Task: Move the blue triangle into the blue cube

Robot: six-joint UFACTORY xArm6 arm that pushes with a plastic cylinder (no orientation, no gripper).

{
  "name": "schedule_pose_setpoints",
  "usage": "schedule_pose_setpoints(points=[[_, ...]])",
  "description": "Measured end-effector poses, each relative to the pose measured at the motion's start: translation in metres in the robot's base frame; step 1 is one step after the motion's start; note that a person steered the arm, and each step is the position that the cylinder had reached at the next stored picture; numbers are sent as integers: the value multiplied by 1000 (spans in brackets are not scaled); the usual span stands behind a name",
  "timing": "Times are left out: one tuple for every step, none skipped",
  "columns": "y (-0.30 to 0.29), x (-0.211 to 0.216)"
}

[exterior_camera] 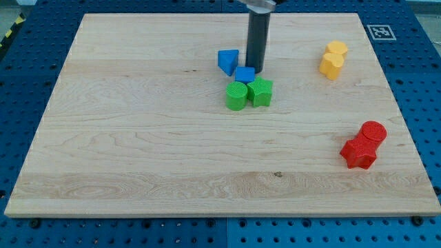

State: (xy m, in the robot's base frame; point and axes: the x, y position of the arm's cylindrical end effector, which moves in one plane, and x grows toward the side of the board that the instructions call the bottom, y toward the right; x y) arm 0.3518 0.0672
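Observation:
The blue triangle [228,60] lies on the wooden board [138,138] just above centre. The blue cube [244,74] sits right below and to the right of it, almost touching. My tip [256,70] comes down at the cube's upper right edge, to the right of the triangle. Just below the cube stand a green cylinder [236,96] and a green star-shaped block [260,91], side by side and touching the cube.
Two yellow blocks [333,60] stand together at the view's upper right. A red cylinder [373,132] and a red star-shaped block [358,153] sit together at the lower right. A blue pegboard [427,83] surrounds the board.

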Motion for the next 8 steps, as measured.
schedule_pose_setpoints(points=[[-2,-40],[-47,-61],[-76,-61],[-79,-57],[-79,-50],[-78,-40],[-69,-21],[-59,-7]])
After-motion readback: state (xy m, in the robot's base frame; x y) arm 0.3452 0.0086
